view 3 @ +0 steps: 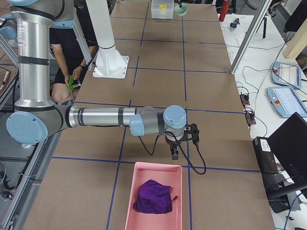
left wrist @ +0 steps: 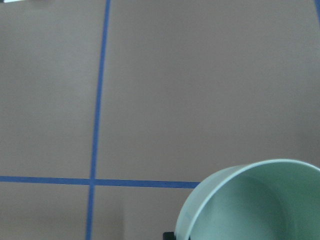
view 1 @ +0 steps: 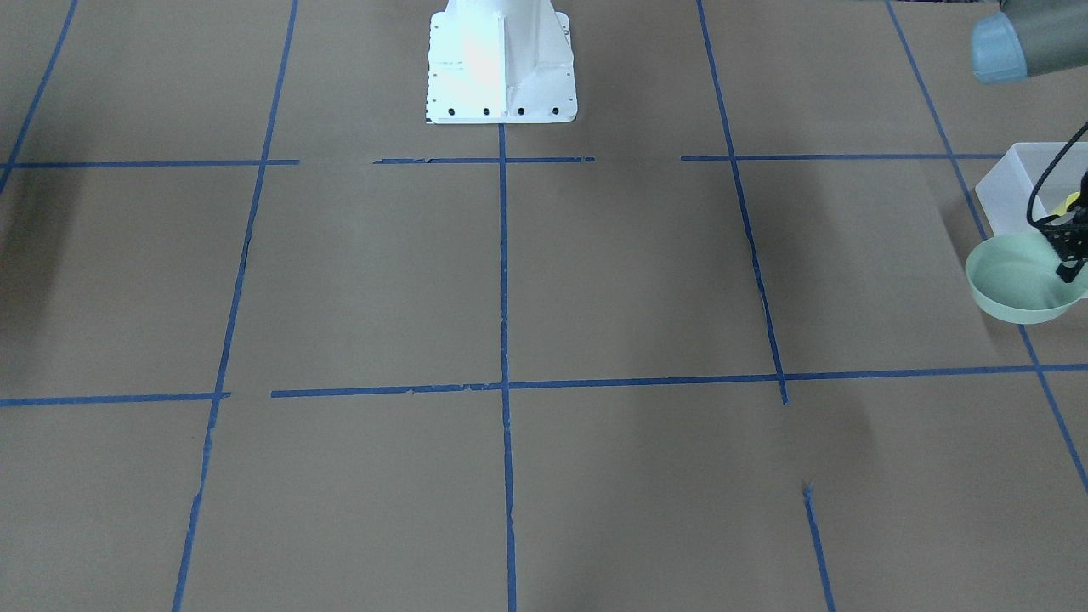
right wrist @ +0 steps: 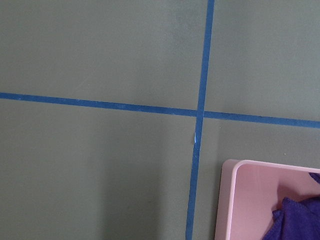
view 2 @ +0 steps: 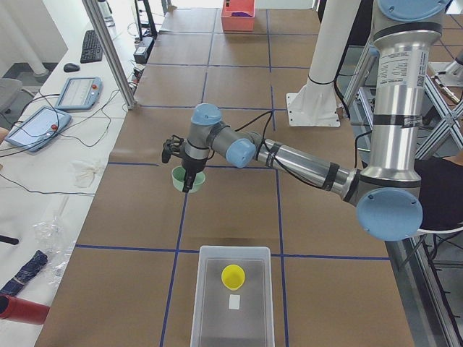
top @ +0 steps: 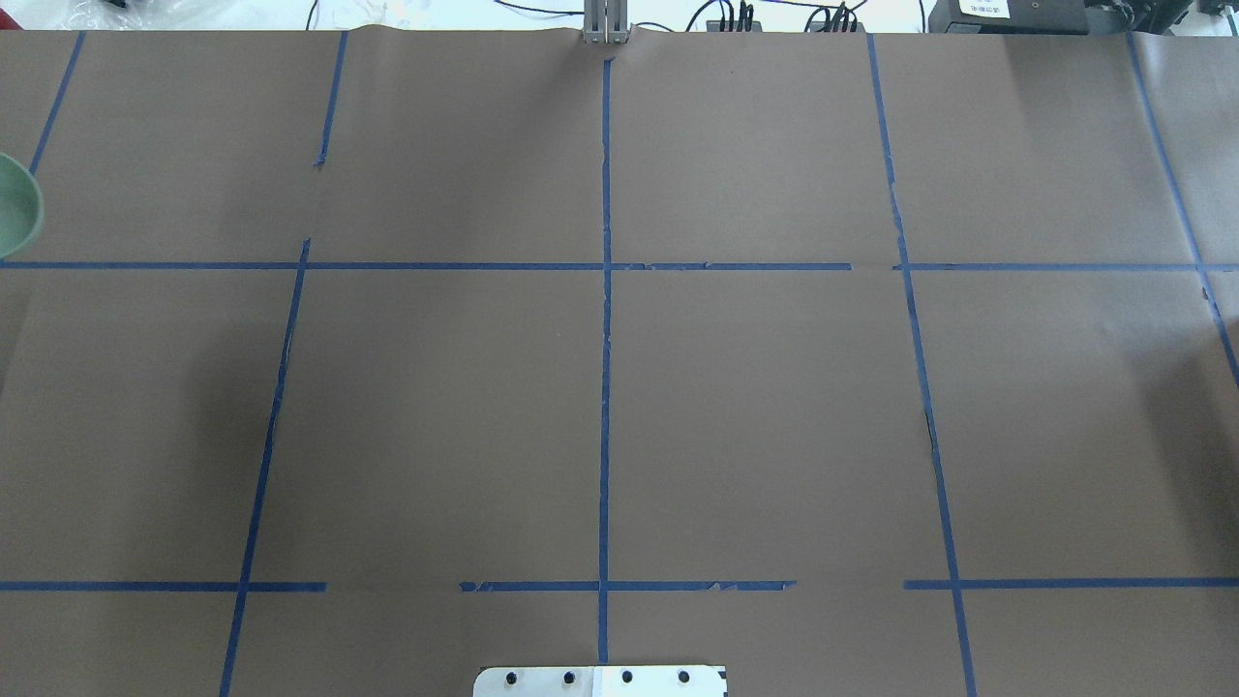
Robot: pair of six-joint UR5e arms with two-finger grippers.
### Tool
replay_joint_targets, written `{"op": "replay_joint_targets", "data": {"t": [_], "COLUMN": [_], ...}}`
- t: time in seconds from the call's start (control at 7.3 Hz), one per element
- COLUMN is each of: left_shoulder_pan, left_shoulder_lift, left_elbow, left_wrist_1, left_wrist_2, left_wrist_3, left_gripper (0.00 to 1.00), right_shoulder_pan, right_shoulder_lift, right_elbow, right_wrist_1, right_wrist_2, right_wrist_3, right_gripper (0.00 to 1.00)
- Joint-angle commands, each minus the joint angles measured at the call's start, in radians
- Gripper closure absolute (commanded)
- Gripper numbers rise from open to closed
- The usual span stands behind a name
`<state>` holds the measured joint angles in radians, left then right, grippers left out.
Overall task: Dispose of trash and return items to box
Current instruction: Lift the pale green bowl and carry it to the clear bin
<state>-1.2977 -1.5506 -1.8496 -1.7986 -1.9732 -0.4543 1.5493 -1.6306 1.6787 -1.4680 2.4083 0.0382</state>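
While the yellow cup (view 2: 233, 275) is seen inside the box (view 2: 210, 318) at the counter's left edge, the left gripper (view 2: 189, 188) is set at the green bowl (view 2: 177, 176) just beyond, and the right gripper (view 3: 175, 154) is hung beside the pink bin (view 3: 153, 173) at the far right edge, the left one shut on the bowl's rim and the right one's open or shut state unclear.

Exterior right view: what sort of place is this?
Probably a robotics lab: a robot arm over a table gridded with blue tape, and control tablets on a side bench.

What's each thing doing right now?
yellow cup: upright, inside the bin.
bin: open-topped, holding the cup.
green bowl: upright, empty.
left end effector: at the bowl's rim; shut on it.
right end effector: beside the pink tray; open or shut unclear.
pink tray: holding the purple cloth.
purple cloth: crumpled in the tray.
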Motion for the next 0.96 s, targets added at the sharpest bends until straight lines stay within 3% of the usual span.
{"op": "replay_joint_targets", "data": {"t": [0.0,0.27,0.68,0.82], "left_shoulder_pan": [-0.199,-0.308,-0.331,-0.331], "left_shoulder_lift": [0.038,0.053,0.142,0.177], "left_elbow": [0.109,0.221,0.412,0.427], "left_wrist_1": [-0.008,-0.015,-0.253,-0.289], "left_wrist_2": [0.002,0.001,0.001,0.001], "left_wrist_3": [0.348,0.550,0.634,0.652], "left_gripper": [1.00,1.00,1.00,1.00], "right_shoulder_pan": [0.000,0.000,0.000,0.000], "right_shoulder_lift": [0.000,0.000,-0.001,-0.002], "right_elbow": [0.003,0.007,0.018,0.016], "right_wrist_1": [0.000,0.000,0.000,0.000], "right_wrist_2": [0.002,0.002,0.002,0.002], "right_wrist_3": [0.005,0.005,0.006,0.005], "right_gripper": [0.00,0.00,0.00,0.00]}}
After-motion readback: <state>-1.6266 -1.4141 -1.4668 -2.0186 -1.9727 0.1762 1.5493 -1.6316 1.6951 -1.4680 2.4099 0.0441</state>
